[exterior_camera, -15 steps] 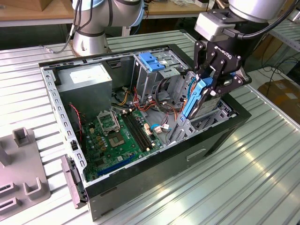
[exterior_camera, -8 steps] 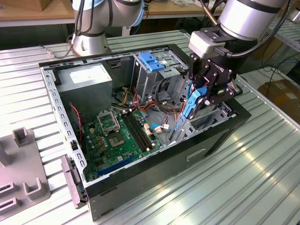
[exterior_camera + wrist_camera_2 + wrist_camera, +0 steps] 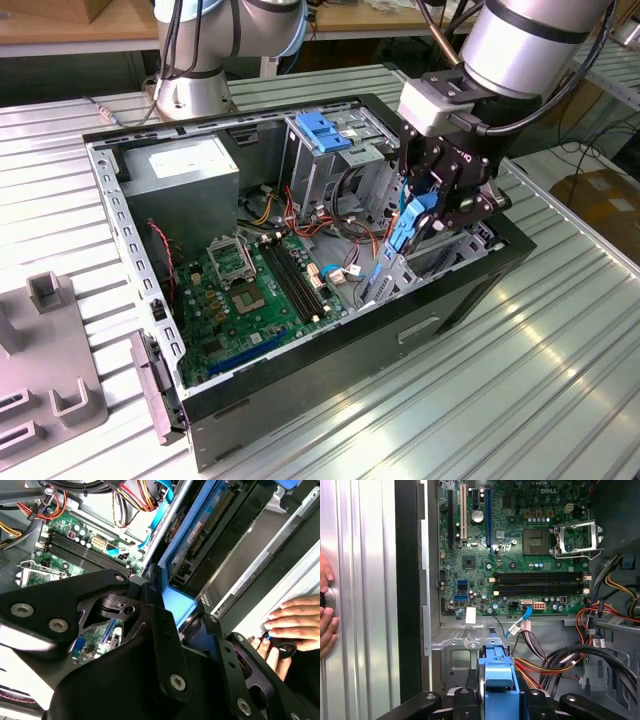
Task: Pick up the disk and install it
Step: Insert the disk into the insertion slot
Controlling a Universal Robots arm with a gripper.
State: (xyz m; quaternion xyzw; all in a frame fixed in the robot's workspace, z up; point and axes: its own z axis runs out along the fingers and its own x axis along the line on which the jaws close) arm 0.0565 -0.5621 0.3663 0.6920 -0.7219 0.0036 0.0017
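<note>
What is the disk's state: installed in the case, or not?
Not installed: the gripper holds the disk tilted on edge, its lower end dipping into the open case.

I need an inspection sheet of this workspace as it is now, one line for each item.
surface: ribbed metal table, bearing an open computer case.
job's things: disk, blue-railed, tilted, at the case's end on the exterior view's right.
clutter: grey fixture block at the exterior view's left.
grippers: gripper shut on the disk.
cables: red, yellow and black wires inside the case; thin blue cable over the motherboard.
surroundings: a person's hand at the table beside the case; cardboard box at the exterior view's right.
</note>
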